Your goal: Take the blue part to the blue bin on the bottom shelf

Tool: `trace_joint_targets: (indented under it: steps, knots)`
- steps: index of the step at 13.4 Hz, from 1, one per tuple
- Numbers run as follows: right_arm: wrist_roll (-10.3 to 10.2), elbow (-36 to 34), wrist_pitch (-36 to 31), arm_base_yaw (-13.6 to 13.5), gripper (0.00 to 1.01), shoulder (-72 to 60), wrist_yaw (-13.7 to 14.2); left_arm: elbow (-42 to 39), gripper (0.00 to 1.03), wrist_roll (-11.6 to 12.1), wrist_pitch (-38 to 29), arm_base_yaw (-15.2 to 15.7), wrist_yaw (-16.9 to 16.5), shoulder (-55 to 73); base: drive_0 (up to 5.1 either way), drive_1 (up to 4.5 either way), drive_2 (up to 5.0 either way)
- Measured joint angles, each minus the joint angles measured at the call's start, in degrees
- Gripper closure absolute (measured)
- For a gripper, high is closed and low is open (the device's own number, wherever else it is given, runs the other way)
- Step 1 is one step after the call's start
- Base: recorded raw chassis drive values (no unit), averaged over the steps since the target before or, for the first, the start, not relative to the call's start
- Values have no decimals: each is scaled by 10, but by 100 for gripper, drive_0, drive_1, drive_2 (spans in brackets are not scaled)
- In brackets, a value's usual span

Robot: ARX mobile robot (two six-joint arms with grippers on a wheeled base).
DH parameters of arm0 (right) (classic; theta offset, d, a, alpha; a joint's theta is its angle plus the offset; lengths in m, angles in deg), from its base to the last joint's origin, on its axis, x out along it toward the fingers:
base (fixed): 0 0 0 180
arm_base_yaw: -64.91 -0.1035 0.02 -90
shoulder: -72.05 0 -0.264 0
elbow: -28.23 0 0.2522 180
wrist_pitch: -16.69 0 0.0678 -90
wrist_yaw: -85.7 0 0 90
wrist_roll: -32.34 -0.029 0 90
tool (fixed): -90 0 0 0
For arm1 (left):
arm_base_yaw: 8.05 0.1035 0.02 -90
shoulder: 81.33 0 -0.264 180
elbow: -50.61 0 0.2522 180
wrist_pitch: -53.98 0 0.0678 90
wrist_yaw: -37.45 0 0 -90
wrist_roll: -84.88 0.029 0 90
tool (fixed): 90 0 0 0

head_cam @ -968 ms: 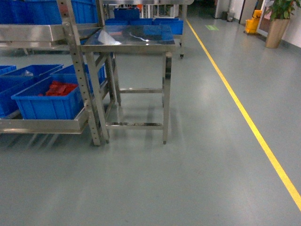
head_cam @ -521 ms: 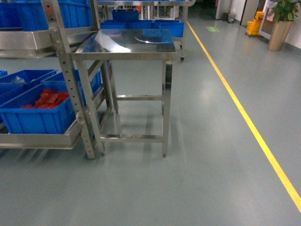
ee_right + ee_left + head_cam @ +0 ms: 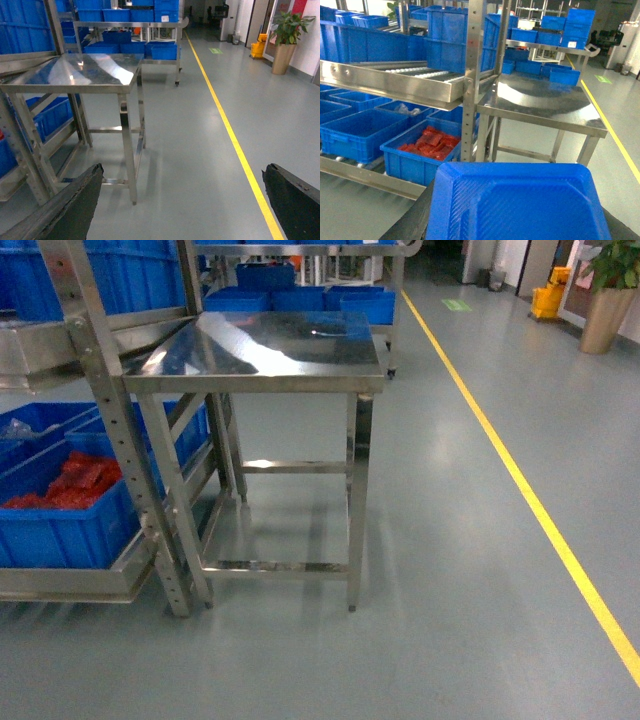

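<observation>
The blue part (image 3: 520, 195) fills the bottom of the left wrist view, a blue moulded piece with a raised rim and hatched face. My left gripper (image 3: 517, 222) is shut on it, with dark fingers (image 3: 412, 220) showing at either side. Beyond it, on the bottom shelf (image 3: 365, 175) of the steel rack, stands an empty blue bin (image 3: 355, 132). Beside that is a like bin holding red bags (image 3: 427, 150), which the head view also shows (image 3: 60, 505). My right gripper (image 3: 182, 205) hangs open over bare floor with nothing between its fingers. Neither gripper shows in the head view.
A stainless-steel table (image 3: 265, 350) stands against the rack's right end post (image 3: 110, 430). The tier above has a broad steel front bar (image 3: 390, 85) and more blue bins. A yellow floor line (image 3: 520, 490) runs on the right, with a potted plant (image 3: 610, 290) far off.
In the head view the table and rack have grown larger and slid left and down, so the robot has rolled closer to them.
</observation>
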Motion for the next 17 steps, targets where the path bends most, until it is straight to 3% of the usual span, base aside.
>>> trace_joint_targets:
  steps: [15,17]
  knots:
    - [0,0,1,0,3,0,0,0,60,0,0,0,0,0,0,421,-422]
    - [0,0,2,0,3,0,0,0,60,0,2,-1,0,1,0,0,0]
